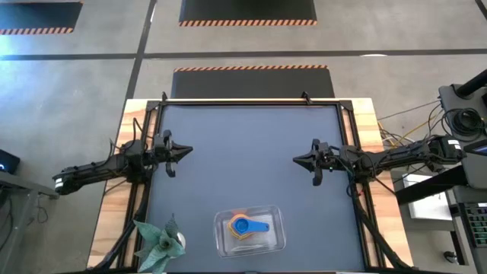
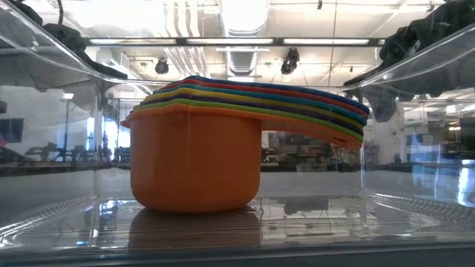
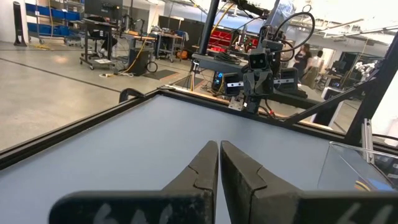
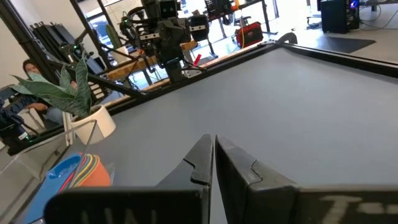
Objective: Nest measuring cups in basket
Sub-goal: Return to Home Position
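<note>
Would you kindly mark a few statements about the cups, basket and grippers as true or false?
1. The cups sit nested inside the basket. True.
2. The left gripper holds a cup. False: it is shut and empty above the table, as is the right gripper.
3. The orange cup is the stack's lowest. True.
4. The plant stands in the basket. False: it stands beside it.

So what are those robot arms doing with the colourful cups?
Nothing is being held right now. The measuring cups sit nested in one stack inside the clear basket, beside a toy plant. The left gripper and right gripper are both shut and empty, waiting at the left and right sides of the table.
</note>
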Tool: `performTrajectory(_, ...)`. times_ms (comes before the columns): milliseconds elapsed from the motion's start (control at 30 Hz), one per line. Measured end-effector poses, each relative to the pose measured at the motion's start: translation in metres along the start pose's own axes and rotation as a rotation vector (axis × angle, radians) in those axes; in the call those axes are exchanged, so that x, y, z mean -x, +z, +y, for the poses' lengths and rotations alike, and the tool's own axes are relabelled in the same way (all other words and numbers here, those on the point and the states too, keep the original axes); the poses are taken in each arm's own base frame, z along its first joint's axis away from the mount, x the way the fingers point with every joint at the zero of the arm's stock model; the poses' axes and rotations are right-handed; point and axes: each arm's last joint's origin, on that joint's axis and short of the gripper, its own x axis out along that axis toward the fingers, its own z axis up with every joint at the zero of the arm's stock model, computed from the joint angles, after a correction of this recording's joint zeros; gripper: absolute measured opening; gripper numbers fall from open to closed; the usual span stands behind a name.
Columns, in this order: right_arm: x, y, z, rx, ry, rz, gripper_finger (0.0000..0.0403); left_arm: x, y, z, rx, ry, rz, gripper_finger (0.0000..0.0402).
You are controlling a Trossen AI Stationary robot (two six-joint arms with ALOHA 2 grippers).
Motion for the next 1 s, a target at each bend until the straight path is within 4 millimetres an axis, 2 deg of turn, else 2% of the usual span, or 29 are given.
performTrajectory(333,0.007,0.006,0.002,-0.002,0.011,-0.031,0.0009,0.0,0.0,0.0,0.0,0.0,0.0,0.0)
performTrajectory(667,0.036,0.024,0.006,-0.01,0.065,-0.186,0.0009,0.0,0.0,0.0,0.0,0.0,0.0,0.0)
performTrajectory(833,0.047,0.009,0.0,-0.003,0.018,-0.052,0.0009,0.0,0.0,0.0,0.0,0.0,0.0,0.0)
performTrajectory(1000,0.052,0.011,0.003,-0.003,0.071,-0.051,0.0009,0.0,0.0,0.0,0.0,0.002,0.001,0.0)
